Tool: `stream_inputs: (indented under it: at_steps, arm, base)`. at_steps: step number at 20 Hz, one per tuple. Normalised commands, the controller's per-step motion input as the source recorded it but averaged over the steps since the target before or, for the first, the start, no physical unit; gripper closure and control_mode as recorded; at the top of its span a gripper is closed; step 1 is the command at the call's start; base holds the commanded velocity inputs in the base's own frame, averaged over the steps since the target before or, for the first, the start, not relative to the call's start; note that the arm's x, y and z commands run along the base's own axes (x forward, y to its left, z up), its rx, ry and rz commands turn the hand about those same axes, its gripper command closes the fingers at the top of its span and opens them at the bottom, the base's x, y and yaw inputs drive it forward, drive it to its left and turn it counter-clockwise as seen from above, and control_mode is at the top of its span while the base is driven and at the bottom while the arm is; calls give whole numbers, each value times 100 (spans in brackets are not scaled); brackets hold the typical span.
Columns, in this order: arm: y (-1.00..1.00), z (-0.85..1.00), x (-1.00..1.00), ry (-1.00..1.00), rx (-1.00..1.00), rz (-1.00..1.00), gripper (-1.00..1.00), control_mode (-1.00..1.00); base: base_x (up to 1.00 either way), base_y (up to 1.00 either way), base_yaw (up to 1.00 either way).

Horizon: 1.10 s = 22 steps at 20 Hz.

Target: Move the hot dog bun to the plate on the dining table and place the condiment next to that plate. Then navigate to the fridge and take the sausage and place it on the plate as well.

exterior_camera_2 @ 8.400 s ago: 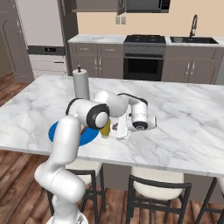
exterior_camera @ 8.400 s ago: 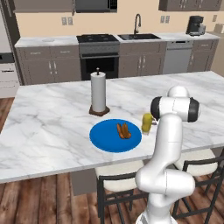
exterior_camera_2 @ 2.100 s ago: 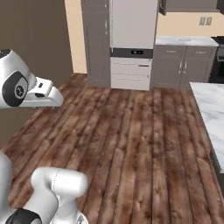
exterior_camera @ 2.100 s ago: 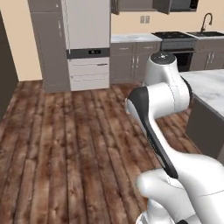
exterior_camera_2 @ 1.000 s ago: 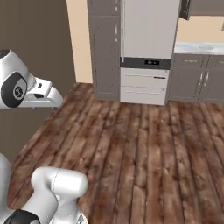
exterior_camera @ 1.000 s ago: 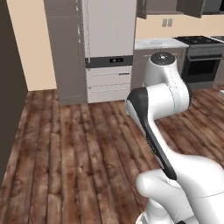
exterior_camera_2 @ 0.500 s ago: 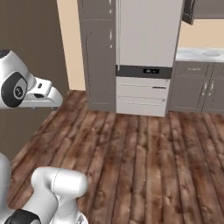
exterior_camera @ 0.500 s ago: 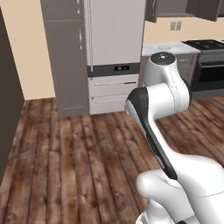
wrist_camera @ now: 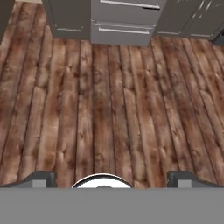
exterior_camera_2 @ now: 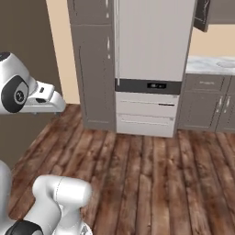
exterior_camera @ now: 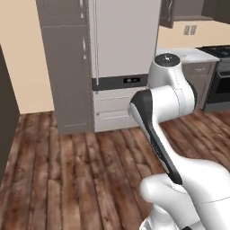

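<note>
Closed fridge (exterior_camera_2: 153,41) beyond wooden floor (wrist_camera: 109,109)

The fridge (exterior_camera: 123,63) stands upright against the far wall, well ahead of the pincer (wrist_camera: 112,178) across bare wood floor. Its tall pale door is shut, with a slim vertical handle down the left edge. Under the door runs a dark band with a small display, then two light drawers with bar handles, both apparently closed. From the hand, the drawers (wrist_camera: 124,31) sit straight ahead.
</note>
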Motion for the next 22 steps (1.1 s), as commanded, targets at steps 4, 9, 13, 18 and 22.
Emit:
stream_inputs:
  at_steps: [4,9,13,18,22]
  arm:
    - [0,0,0,0,0,0,-100,100]
    - [0,0,0,0,0,0,-100,100]
    - [0,0,0,0,0,0,-100,100]
    - [0,0,0,0,0,0,-100,100]
    - [0,0,0,0,0,0,-100,100]
  base:
    - [99,10,-9]
    - [83,31,-13]
    - [73,50,-15]
    - [62,46,-15]
    - [55,45,-14]
